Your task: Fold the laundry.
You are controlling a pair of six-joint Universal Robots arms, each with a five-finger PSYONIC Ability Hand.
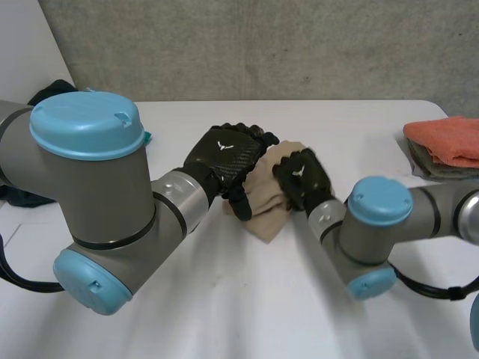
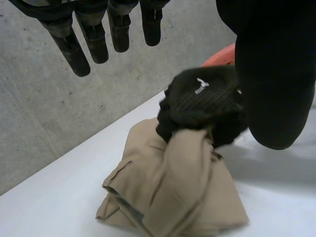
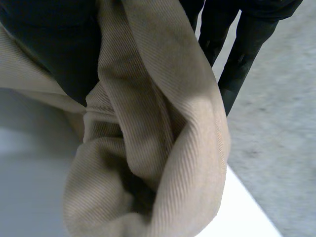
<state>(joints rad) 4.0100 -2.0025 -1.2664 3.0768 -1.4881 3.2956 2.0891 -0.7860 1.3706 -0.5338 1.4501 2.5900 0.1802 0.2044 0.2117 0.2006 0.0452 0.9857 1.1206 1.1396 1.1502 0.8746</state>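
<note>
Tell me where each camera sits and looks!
Head: behind the arms, looks down at table; shows arms, left hand, right hand.
Left wrist: looks along its straight fingers at the cloth.
Right wrist: pressed close to the cloth, its fingers beside it.
Head and left wrist share the right hand gripping the cloth.

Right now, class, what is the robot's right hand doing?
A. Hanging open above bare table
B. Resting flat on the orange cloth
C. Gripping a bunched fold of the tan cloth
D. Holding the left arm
C: the right hand has its fingers curled into a bunched fold of the tan cloth, and the orange cloth lies well apart from it, untouched.
</note>
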